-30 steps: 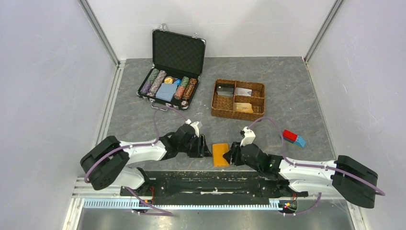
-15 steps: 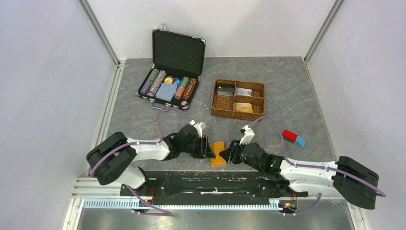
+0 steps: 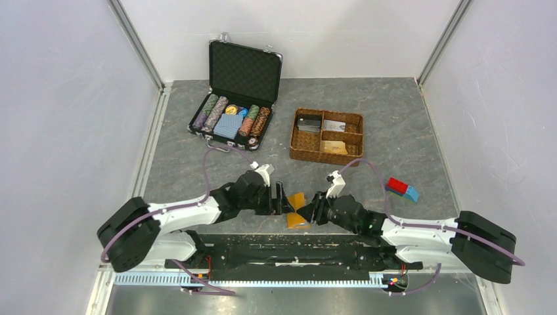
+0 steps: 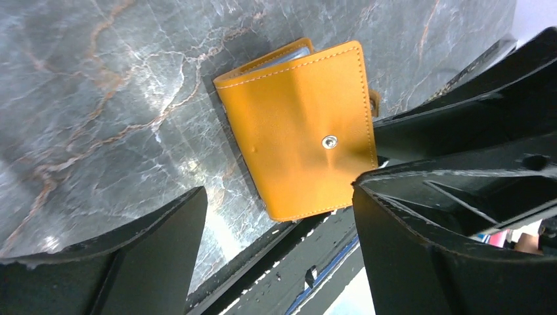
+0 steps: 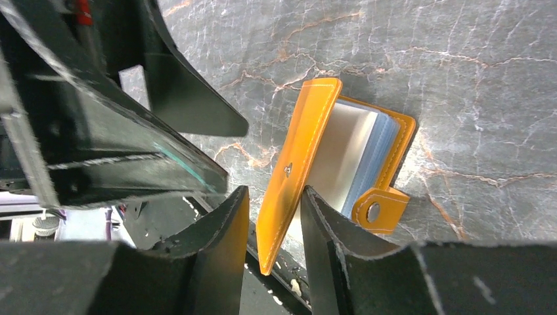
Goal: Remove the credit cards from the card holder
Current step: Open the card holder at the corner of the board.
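Card holder [image 5: 295, 164] has only its thin cover between the right end effector's part-open fingers, with the left end effector [image 4: 279, 197] open, so it may be dropped shut.

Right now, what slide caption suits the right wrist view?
Right gripper straddles the lifted orange cover of the card holder, baring pale blue sleeves; left gripper alongside.

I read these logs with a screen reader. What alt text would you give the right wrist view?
The right gripper straddles the front cover of the orange card holder, tilting it up off pale blue clear sleeves on the grey marbled table. The left gripper hangs open at upper left; no loose card shows.
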